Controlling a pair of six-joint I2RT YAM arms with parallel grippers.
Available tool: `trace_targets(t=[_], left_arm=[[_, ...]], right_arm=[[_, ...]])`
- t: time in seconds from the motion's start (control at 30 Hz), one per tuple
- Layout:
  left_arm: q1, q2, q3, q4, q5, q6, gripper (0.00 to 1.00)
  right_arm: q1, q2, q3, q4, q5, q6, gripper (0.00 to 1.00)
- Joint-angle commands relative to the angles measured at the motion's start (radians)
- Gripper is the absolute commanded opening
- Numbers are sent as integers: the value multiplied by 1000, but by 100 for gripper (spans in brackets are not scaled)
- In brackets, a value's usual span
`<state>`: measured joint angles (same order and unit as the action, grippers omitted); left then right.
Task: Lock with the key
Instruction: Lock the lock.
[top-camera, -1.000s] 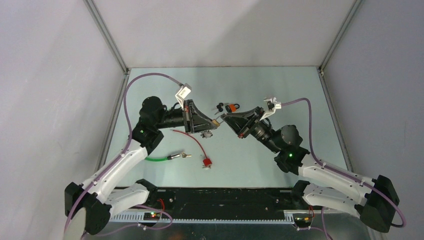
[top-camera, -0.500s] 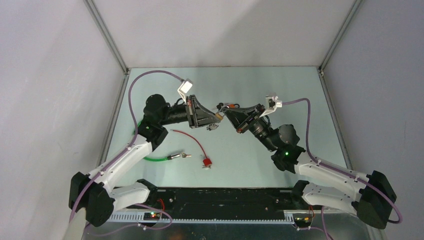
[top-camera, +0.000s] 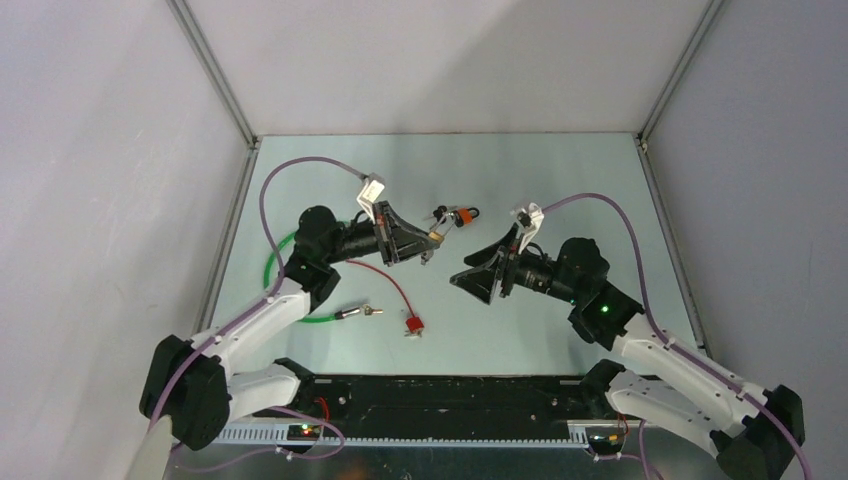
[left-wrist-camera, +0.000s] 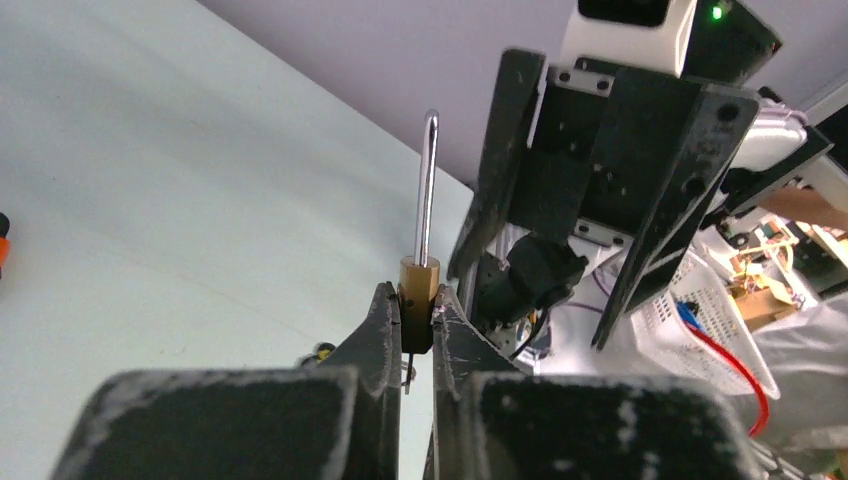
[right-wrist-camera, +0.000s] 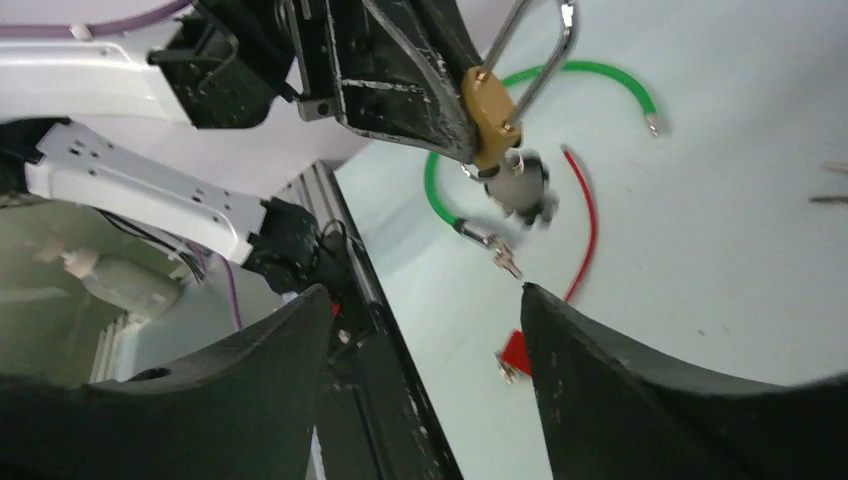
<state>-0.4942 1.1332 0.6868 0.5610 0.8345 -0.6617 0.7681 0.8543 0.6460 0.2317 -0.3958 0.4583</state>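
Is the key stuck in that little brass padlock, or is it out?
In, it seems: the blurred key hangs from the underside of the padlock, with the right gripper open and clear of it.

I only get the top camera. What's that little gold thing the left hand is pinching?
Observer: The left wrist camera shows a brass padlock clamped in the left hand, its shackle sticking straight out past the tips.
Operator: Is the key in it?
Observer: In the right wrist camera a blurry grey piece, probably the key, pokes out of the padlock's bottom.
Operator: Is my right hand holding anything?
Observer: No. Its own camera shows the right hand open with nothing in it.
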Motion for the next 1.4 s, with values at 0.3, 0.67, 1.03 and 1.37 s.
trace_targets(t=[0.3,0.67,1.03,1.37], left_arm=[[-70,-84,-50,48,125,187,0],[-120,-112,-66,-45,147,252,0],[-138,-87,-43,-110,175,284,1],[-142,-102,-28,-146,188,293,6]], right_arm=[[-149,-23,186,-310,-305,-167,82],[-148,79,311,-431,-348,-256,63],[-125,129,340,-451,-377,-301,35],[-103,166,362,-436,-412,-314,7]])
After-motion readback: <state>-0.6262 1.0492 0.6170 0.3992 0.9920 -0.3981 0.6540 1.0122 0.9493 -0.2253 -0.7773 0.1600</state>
